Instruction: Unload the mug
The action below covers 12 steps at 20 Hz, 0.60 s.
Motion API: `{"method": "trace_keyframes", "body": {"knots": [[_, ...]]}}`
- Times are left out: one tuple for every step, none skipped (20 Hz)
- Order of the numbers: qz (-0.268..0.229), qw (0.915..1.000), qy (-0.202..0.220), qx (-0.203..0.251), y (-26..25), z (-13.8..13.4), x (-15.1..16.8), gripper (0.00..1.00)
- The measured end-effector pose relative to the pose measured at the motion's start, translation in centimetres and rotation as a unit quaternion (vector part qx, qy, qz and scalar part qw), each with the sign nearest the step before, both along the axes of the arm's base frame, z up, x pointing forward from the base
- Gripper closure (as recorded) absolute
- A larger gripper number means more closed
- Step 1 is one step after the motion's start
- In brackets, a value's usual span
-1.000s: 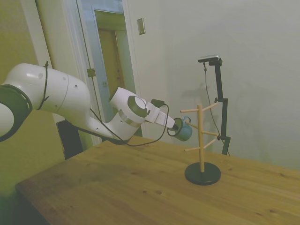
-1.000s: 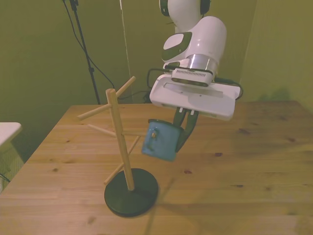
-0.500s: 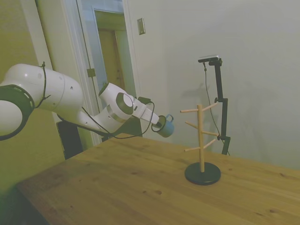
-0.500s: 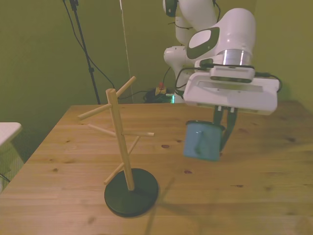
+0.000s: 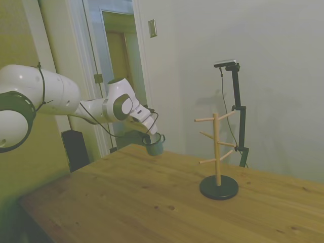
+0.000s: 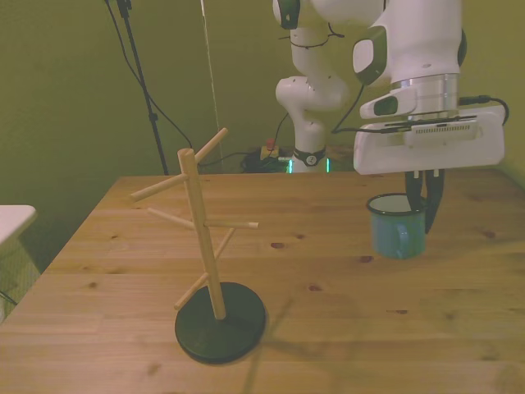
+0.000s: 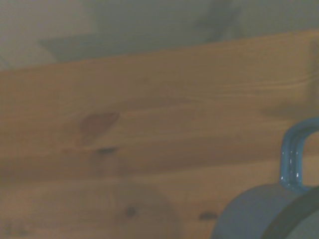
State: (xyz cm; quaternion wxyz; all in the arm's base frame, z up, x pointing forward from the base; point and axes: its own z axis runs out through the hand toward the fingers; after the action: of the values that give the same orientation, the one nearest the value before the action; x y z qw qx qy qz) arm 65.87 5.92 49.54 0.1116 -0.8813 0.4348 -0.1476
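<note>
Gripper (image 6: 427,209) pinching the rim of the mug (image 6: 397,225), which hangs upright well above the table (image 6: 328,328). Mug sits toward the front view's right, well apart from the wooden peg rack (image 6: 209,246) at left.

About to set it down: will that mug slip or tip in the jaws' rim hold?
The mug looks like rigid, glossy enamel, so probably slick; the gripper pinches only the rim on one side, so it may pivot. It hangs upright now. Its wide base suggests it should stand steady on the table, and it is likely light.
</note>
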Motion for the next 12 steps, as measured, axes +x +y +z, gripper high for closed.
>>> {"method": "trace_keyframes", "body": {"knots": [[0.012,0.9996,0.023,0.009,-0.5,-0.3,-0.4,1.00],[0.022,0.9989,0.039,0.013,-0.9,-0.6,-0.7,1.00],[0.029,0.9983,0.049,0.010,-1.1,-1.0,-1.0,1.00],[0.033,0.9979,0.056,0.003,-1.2,-1.6,-1.4,1.00],[0.035,0.9974,0.063,-0.003,-1.1,-2.3,-1.8,1.00],[0.035,0.9970,0.069,-0.007,-0.9,-2.9,-2.1,1.00],[0.035,0.9966,0.074,-0.011,-0.8,-3.6,-2.3,1.00],[0.035,0.9962,0.079,-0.014,-0.8,-4.1,-2.4,1.00],[0.034,0.9959,0.083,-0.017,-0.9,-4.5,-2.6,1.00],[0.032,0.9957,0.085,-0.019,-1.0,-4.8,-2.6,1.00],[0.030,0.9955,0.087,-0.021,-1.3,-5.0,-2.6,1.00],[0.028,0.9954,0.089,-0.022,-1.7,-5.2,-2.7,1.00]]}}
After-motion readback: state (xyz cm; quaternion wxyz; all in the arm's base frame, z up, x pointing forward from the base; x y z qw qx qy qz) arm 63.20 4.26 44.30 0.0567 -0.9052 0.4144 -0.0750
